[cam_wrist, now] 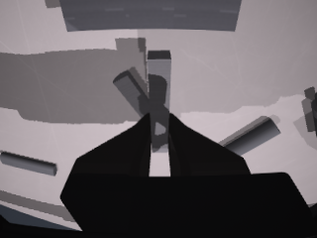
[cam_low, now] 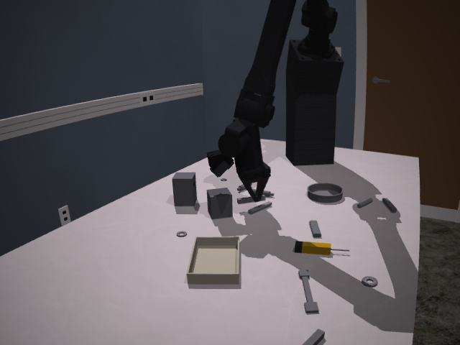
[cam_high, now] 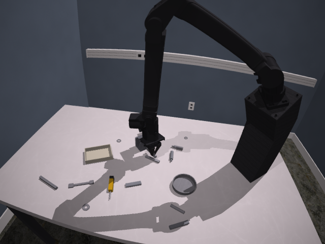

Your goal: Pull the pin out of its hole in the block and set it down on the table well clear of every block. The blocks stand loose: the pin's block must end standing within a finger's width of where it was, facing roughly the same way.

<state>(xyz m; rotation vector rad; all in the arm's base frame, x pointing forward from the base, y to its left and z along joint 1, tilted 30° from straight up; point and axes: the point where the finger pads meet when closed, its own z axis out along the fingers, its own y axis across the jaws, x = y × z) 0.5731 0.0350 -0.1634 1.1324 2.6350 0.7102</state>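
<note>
My gripper [cam_low: 256, 195] is shut on the grey pin [cam_low: 246, 200], which also shows in the wrist view [cam_wrist: 158, 89]. The same block [cam_low: 219, 203] stands upright just left of my gripper; in the top view it [cam_high: 139, 143] is partly hidden behind my gripper [cam_high: 154, 153]. A second, taller block [cam_low: 184, 188] stands further left.
A loose rod [cam_low: 259, 207] lies just below my fingertips, crossing under the pin in the wrist view [cam_wrist: 131, 86]. More rods [cam_high: 176, 147] [cam_high: 171, 155] lie to the right. A beige tray [cam_high: 98, 154], a round dish [cam_high: 184, 184], a yellow tool [cam_high: 111, 183] and washers lie nearer the front.
</note>
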